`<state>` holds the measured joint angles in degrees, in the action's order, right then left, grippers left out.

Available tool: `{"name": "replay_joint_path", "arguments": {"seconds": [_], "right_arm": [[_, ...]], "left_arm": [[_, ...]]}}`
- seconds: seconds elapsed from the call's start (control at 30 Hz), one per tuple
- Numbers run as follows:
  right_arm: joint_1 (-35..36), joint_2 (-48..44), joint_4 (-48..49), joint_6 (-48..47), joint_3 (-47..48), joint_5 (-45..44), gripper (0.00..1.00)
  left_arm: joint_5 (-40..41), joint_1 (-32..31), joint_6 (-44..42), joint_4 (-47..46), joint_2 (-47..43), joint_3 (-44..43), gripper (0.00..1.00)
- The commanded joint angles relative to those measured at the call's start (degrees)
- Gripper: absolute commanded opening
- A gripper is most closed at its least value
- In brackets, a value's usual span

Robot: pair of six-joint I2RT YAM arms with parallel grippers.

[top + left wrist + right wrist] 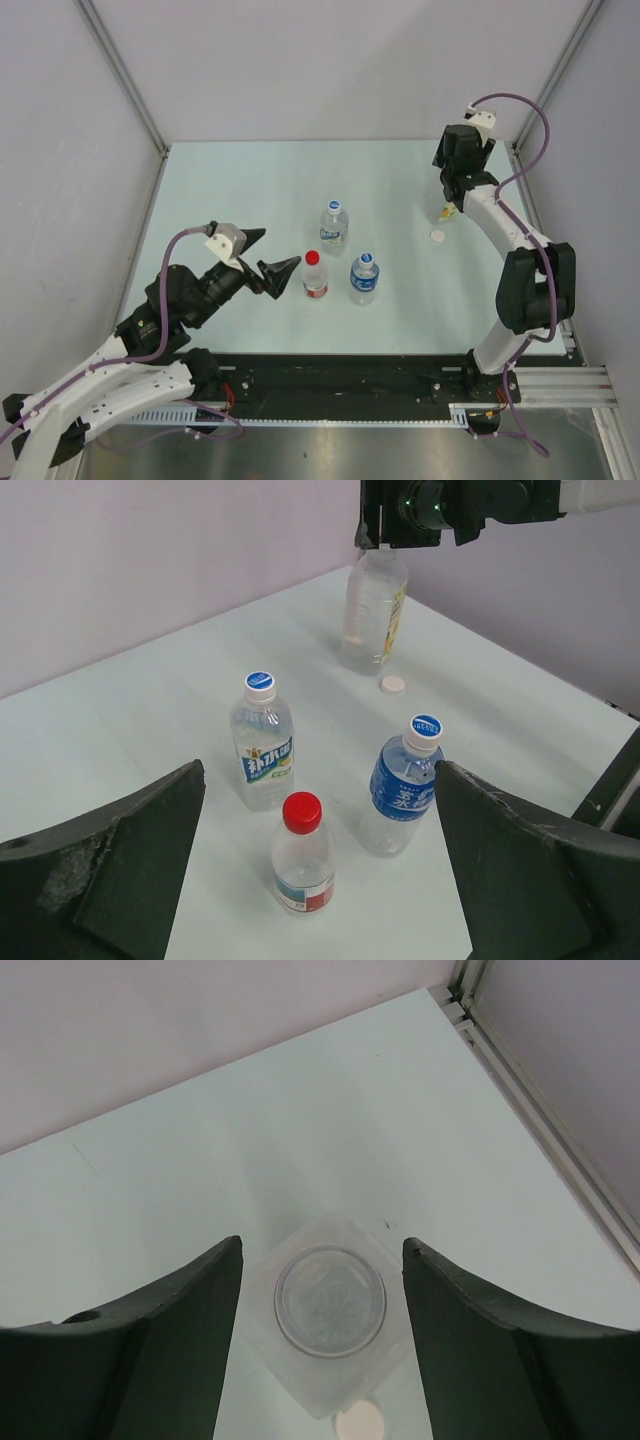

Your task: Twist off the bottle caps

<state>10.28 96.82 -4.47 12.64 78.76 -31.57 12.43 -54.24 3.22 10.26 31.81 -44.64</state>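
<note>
Noted: white cap (393,684) lay on the table (250,180) just beside the uncapped large bottle (372,610). The right gripper (322,1245) hung above it, jaws apart, empty. The left gripper (280,248) stood wide near the red-capped bottle (314,280). Next, I judged: steady that bottle and twist its cap.

Even, diffuse light fills all three views, bright and flat. The pale tabletop (250,190) carries only faint, soft shadows beside the bottles (334,226). Close to each wrist lens, the dark fingers (110,870) of the left gripper (320,770) and right gripper (321,1241) look slightly soft; the overhead view is sharp throughout
</note>
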Motion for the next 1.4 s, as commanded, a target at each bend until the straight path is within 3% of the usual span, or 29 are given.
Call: {"name": "replay_joint_path", "arguments": {"seconds": [0.0,0.23,0.37,0.43,0.6,0.77,0.9,1.37], "right_arm": [[0.35,-3.74,-0.54,1.33,0.08,-0.24,0.70],[2.54,-9.53,-1.68,2.47,0.16,-1.12,0.72],[6.14,-19.00,-3.44,3.00,0.25,-1.39,0.75],[7.64,-22.62,-5.45,3.96,0.25,3.51,0.75],[21.68,-30.79,-11.16,1.68,-2.28,15.21,0.72],[34.61,-35.11,-13.11,3.08,-8.35,15.76,0.73],[43.92,-36.52,-14.78,3.35,-13.01,10.14,0.74],[47.72,-38.46,-12.67,8.01,-23.65,9.16,0.71]], "left_arm": [[-0.12,-0.08,1.44,-0.42,-0.52,-0.53,1.00],[0.05,-0.08,1.52,0.02,-0.35,-1.23,1.00],[0.58,-0.08,0.47,1.25,0.00,-1.94,1.00],[1.72,0.01,0.47,0.64,-0.17,-1.68,1.00],[3.39,0.01,2.92,-0.86,0.35,-0.89,1.00],[4.36,-0.08,6.88,-1.47,1.85,-0.27,1.00],[3.92,-0.08,9.51,-0.77,3.34,-0.18,1.00],[2.34,-0.08,11.63,1.52,4.05,-0.18,1.00]]}}
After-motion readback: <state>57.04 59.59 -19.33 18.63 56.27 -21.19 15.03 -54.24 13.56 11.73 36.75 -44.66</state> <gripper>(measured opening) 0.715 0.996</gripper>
